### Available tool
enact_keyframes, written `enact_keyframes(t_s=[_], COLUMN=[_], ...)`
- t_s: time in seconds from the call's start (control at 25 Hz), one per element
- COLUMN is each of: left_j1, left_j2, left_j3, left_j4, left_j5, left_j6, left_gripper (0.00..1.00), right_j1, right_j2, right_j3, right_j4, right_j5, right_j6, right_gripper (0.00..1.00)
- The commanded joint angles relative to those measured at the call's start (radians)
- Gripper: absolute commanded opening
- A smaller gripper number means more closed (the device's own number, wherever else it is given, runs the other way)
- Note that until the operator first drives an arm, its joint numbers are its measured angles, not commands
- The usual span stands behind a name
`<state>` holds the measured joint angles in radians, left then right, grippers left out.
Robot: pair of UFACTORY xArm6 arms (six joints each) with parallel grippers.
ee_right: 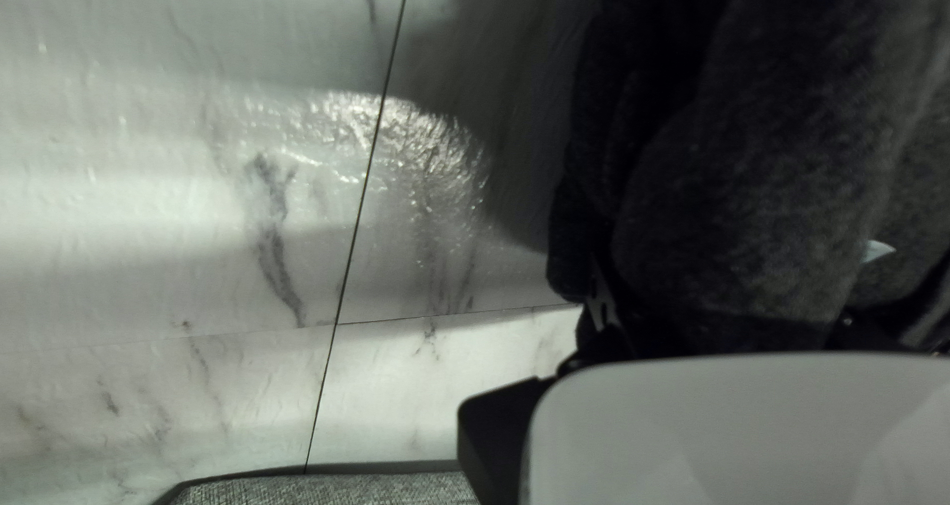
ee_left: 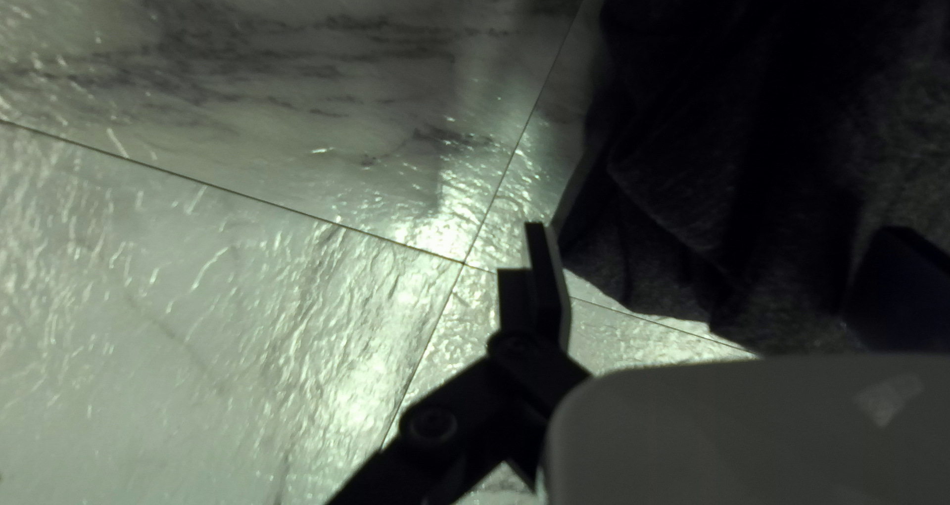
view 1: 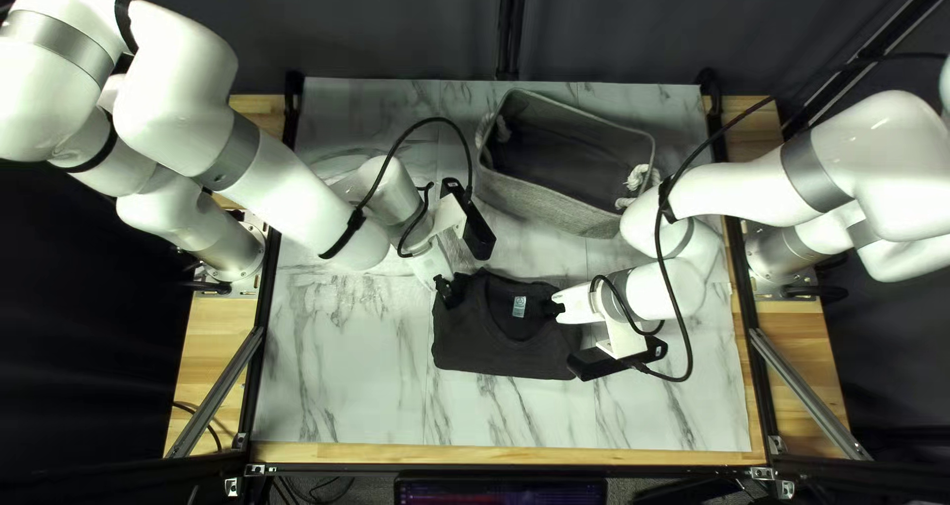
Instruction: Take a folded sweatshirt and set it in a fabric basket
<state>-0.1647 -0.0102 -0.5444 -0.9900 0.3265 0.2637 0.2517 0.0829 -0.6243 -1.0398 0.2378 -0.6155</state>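
Note:
The folded dark sweatshirt (view 1: 499, 334) lies in the middle of the marble table, collar toward the far side. My left gripper (view 1: 447, 290) is at its far left corner. In the left wrist view that gripper (ee_left: 720, 275) is open, one black finger (ee_left: 545, 282) on the marble beside the cloth edge, the other (ee_left: 902, 286) over the sweatshirt (ee_left: 742, 156). My right gripper (view 1: 555, 308) is at the far right corner, shut on a bunched fold of the sweatshirt (ee_right: 742, 193) that hides its fingers. The grey fabric basket (view 1: 553, 208) stands behind the sweatshirt.
The basket has rope handles (view 1: 640, 178) and is open at the top; its grey wall (ee_right: 326, 492) shows close by in the right wrist view. Bare marble (view 1: 356, 371) stretches to the left of the sweatshirt and in front of it. Wooden table edges (view 1: 211, 334) flank the mat.

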Motion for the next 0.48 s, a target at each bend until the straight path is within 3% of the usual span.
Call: enact_keyframes(t_s=[0.04, 0.16, 0.48], left_j1=[0.013, 0.018, 0.013], left_j2=[0.028, 0.040, 0.051], left_j3=[-0.008, -0.011, -0.031], left_j4=[-0.094, -0.126, -0.038], left_j5=[0.004, 0.008, 0.016], left_j6=[0.116, 0.158, 0.081], left_gripper=[1.00, 1.00, 1.00], right_j1=[-0.001, -0.001, -0.004], right_j2=[0.001, 0.003, 0.004], right_j3=[-0.001, -0.002, 0.000], right_j4=[-0.003, -0.002, -0.007], right_j5=[-0.001, -0.002, -0.005], right_j6=[0.002, 0.001, 0.006], right_gripper=[0.00, 0.00, 0.00])
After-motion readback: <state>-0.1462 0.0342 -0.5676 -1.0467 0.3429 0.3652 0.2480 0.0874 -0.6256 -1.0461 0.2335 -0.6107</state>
